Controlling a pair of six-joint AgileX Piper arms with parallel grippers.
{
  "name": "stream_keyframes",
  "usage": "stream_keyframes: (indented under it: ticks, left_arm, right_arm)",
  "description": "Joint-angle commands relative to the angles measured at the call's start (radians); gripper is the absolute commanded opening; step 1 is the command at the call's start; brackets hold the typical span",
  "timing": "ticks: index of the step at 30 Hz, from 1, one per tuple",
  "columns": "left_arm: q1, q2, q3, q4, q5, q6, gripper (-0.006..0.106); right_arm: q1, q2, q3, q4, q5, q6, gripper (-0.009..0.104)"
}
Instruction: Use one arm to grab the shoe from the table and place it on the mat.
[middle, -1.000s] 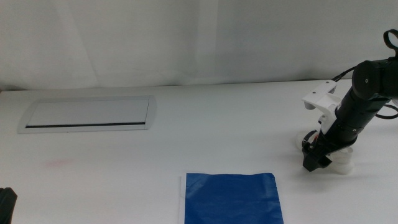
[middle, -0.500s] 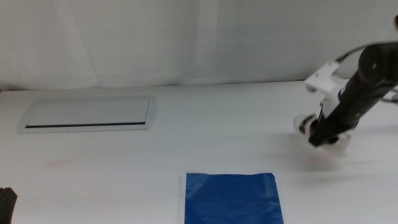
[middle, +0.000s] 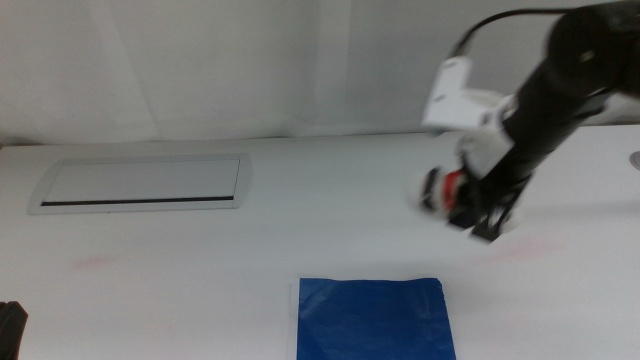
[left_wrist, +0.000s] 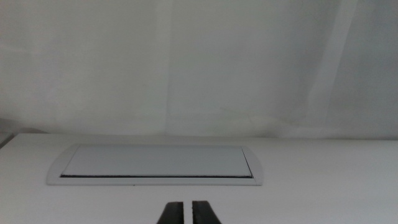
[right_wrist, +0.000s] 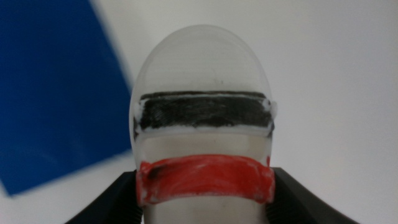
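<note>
One arm is working for you: in the middle view the right gripper (middle: 478, 215) carries the shoe (middle: 447, 190) above the table (middle: 300, 220), at about 1 o'clock from the mat (middle: 372, 318), higher and farther left than a second ago. The right wrist view shows both jaws clamped on the shoe's sides at the red strap (right_wrist: 205, 178), toe pointing away. In the left wrist view, the left gripper (left_wrist: 184, 213) waits nearly closed, holding nothing.
</note>
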Motion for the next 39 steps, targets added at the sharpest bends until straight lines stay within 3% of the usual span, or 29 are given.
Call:
stream_keyframes:
  ticks: [1, 10, 21, 39]
  left_arm:
    - [-0.004, -0.004, 0.01, -0.004, -0.013, -0.008, -0.003]
    - [-0.004, -0.004, 0.01, -0.004, -0.013, -0.008, -0.003]
    - [-0.004, -0.004, 0.01, -0.004, -0.013, -0.008, -0.003]
    - [-0.004, -0.004, 0.01, -0.004, -0.013, -0.008, -0.003]
  right_arm:
    - [0.074, -0.009, -0.008, 0.001, 0.019, -0.02, -0.002]
    - [0.267, 0.019, -0.008, -0.041, 0.012, 0.007, -0.002]
    - [0.287, 0.124, -0.003, -0.008, 0.001, 0.096, -0.002]
    - [0.358, 0.276, -0.002, -0.019, -0.055, 0.115, -0.002]
